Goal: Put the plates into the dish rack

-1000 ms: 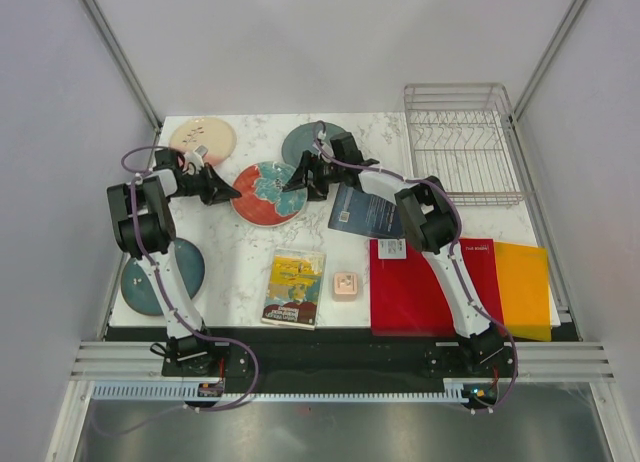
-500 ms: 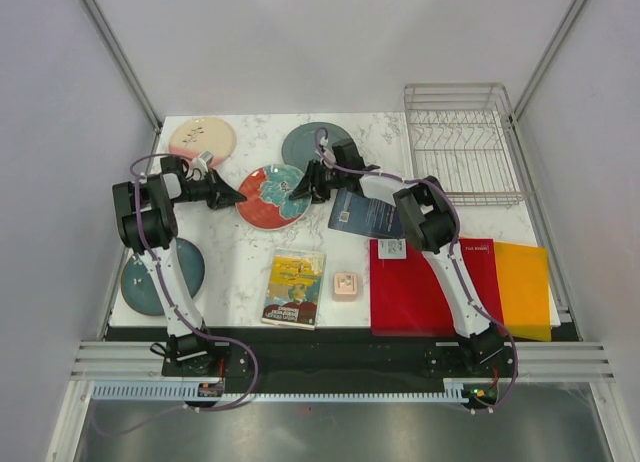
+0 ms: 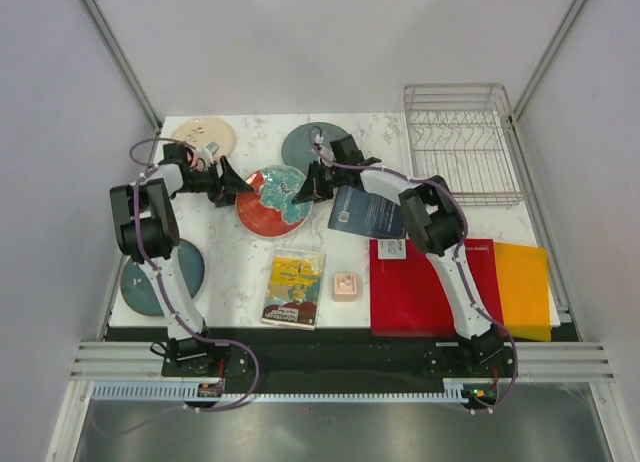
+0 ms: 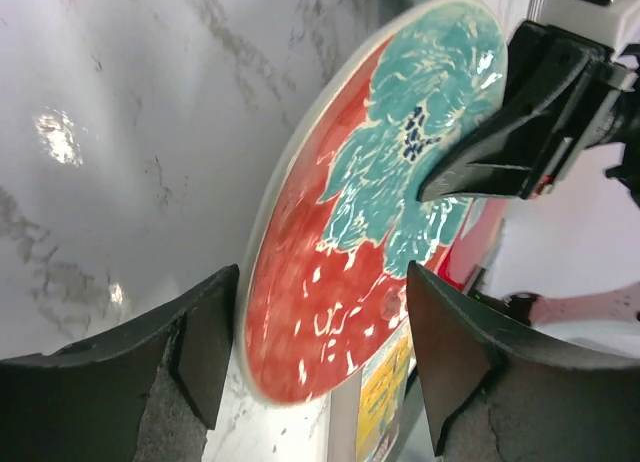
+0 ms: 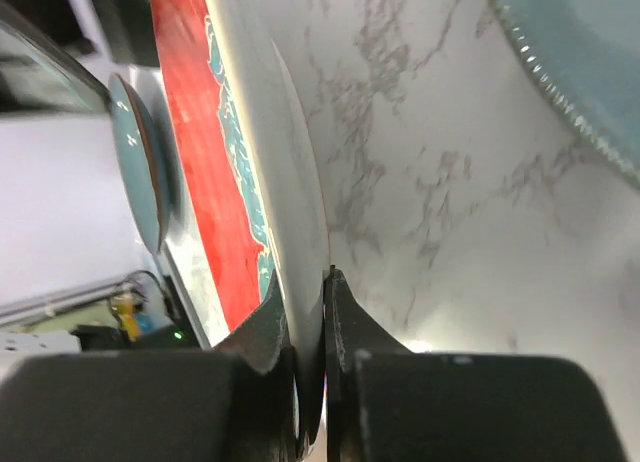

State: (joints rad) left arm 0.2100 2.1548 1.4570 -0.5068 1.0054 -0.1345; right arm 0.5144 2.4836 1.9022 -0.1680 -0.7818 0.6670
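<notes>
- While the top view is looking down on the white marble table (image 3: 240, 272), the red plate (image 3: 272, 195) is held up over its middle, showing a teal floral centre and a pale rim.
- The left gripper (image 3: 232, 185) is sitting at the red plate's left rim, and the right gripper (image 3: 303, 190) is sitting at its right rim.
- The grey-green plate (image 3: 300, 147) is lying just behind the red plate. The cream-and-pink plate (image 3: 200, 134) is lying behind it to the left. The dark teal-blue plate (image 3: 135, 282) is lying well in front of it to the left.
- The dish rack (image 3: 460, 142), made of silver wire, is standing well to the right of the red plate, at the far corner.
- A yellow book (image 3: 293, 287) is lying in front of the red plate and a dark blue book (image 3: 365, 212) just to its right. A red mat (image 3: 415, 292) is lying farther right.
- Plain grey walls (image 3: 300, 42) are enclosing the table.
- Seen from the left wrist, the left gripper's jaws are standing open, with its fingers (image 4: 200, 342) spread on either side of the red plate's rim.
- The plate's glaze is catching the light, and the right gripper is clamping its far edge.
- Seen from the right wrist, the right gripper is pinching the red plate's rim tightly between its fingers (image 5: 350, 332).
- The plate's pale underside is showing above grey-veined marble.
</notes>
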